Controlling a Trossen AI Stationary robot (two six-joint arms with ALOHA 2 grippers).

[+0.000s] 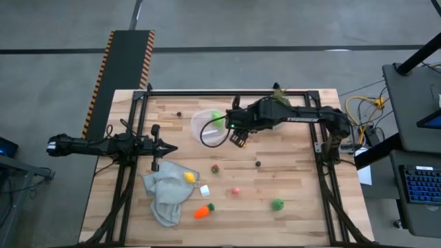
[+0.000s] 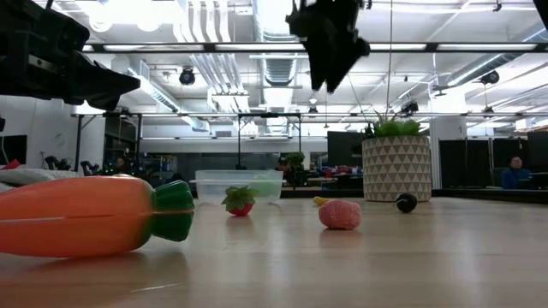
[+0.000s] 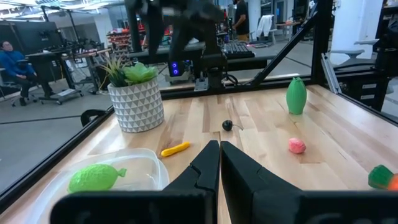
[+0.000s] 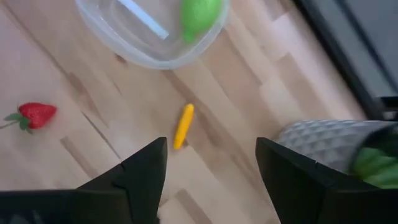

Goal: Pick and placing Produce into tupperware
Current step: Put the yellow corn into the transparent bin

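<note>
One piece of produce is in the tupperware point(image 1: 209, 127) so far: a light green piece point(image 1: 218, 117) lying against its far wall, plain to see in the right wrist view. The clear container sits on the desk point(image 1: 296, 172) toward the back, a little left of centre, with the potted plant point(image 2: 396, 159) off to its right.

Right claw point(image 1: 238, 140) hangs above the desk just beside the tupperware's right edge, jaws spread and empty. Directly below it, on the wood, lies a small yellow stick-shaped piece point(image 4: 183, 126), just outside the container rim. A strawberry point(image 1: 215, 168) sits nearer the front of the desk.

Left claw point(image 1: 170, 148) is clenched shut on nothing, parked at the left side over the desk, just above a crumpled grey cloth point(image 1: 164, 193). The lemon point(image 1: 189, 177) rests on that cloth, a white cube point(image 1: 204, 191) just beside it.

Out front, the carrot point(image 1: 202, 211) lies on its side, the pink piece point(image 1: 236, 190) near the middle, a green piece point(image 1: 277, 204) to the right, and a small dark ball point(image 1: 258, 164) further back.
</note>
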